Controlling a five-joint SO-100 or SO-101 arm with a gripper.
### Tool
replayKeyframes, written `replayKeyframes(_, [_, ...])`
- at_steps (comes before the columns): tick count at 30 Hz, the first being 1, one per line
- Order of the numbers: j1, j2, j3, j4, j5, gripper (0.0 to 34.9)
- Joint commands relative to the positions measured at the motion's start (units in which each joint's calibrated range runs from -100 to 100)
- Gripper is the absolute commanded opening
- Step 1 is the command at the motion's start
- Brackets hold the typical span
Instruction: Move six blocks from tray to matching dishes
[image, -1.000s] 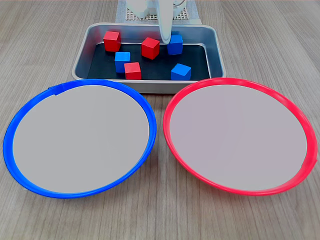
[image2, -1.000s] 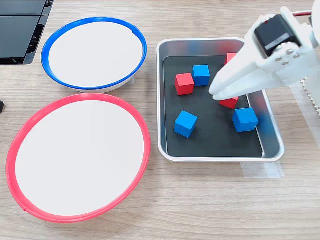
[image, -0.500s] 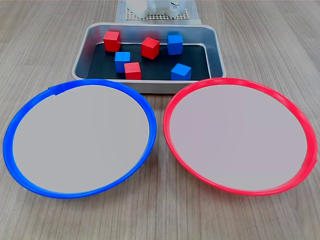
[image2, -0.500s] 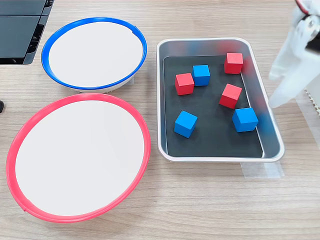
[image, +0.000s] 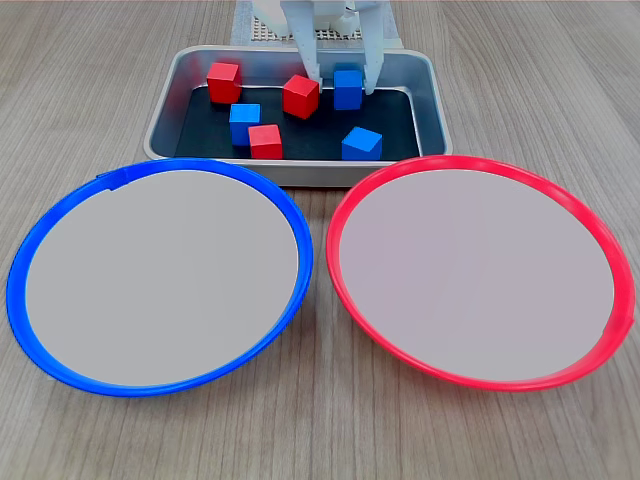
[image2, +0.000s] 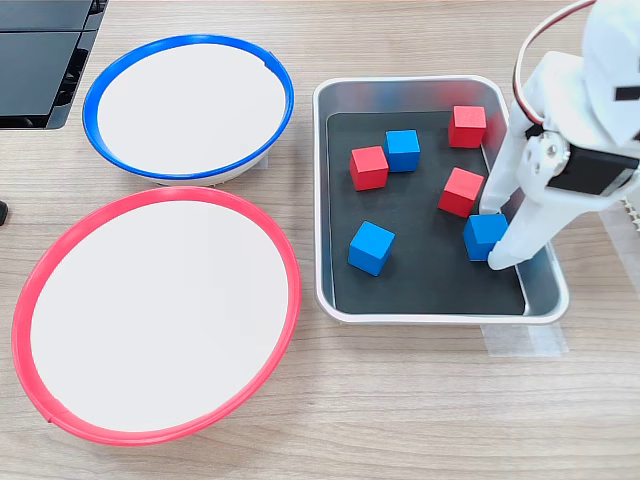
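Note:
The silver tray (image: 163, 112) (image2: 430, 314) holds all the blocks, three red and three blue. My white gripper (image: 342, 84) (image2: 492, 237) reaches down into it, open. One finger stands on each side of a blue block (image: 347, 94) (image2: 481, 238) beside the tray wall nearest the arm. A red block (image: 300, 96) (image2: 461, 191) lies close to one finger. I cannot tell whether the fingers touch the blue block. The blue-rimmed dish (image: 160, 275) (image2: 188, 105) and the red-rimmed dish (image: 480, 270) (image2: 155, 315) both hold nothing.
The arm's white body (image2: 590, 130) rises over the tray's edge at the second exterior view's right. A dark flat object (image2: 40, 60) lies at the second exterior view's top left. A strip of clear tape (image2: 525, 340) sits on the wooden table beside the tray.
Half a second ago the gripper was lifted clear of the tray. It has since come down, open, around the blue block by the wall. No block has moved.

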Motion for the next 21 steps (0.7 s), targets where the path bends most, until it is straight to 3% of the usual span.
replayKeyframes(1, [-2.3, 1.4, -0.6, -1.6, -0.4, 2.8])
replayKeyframes(2, [-2.2, 1.3, -1.3, -1.7, -0.6, 0.3])
replayKeyframes(6, [1.9, 0.8, -12.5, 2.8, -2.5, 0.1])
replayKeyframes(9, [6.5, 5.0, -25.3, 1.0, -7.3, 0.1])
replayKeyframes(15, [17.7, 23.7, -41.8, -13.8, -13.4, 0.0])
replayKeyframes(21, [22.9, 47.2, -51.5, -25.2, -13.1, 0.2])
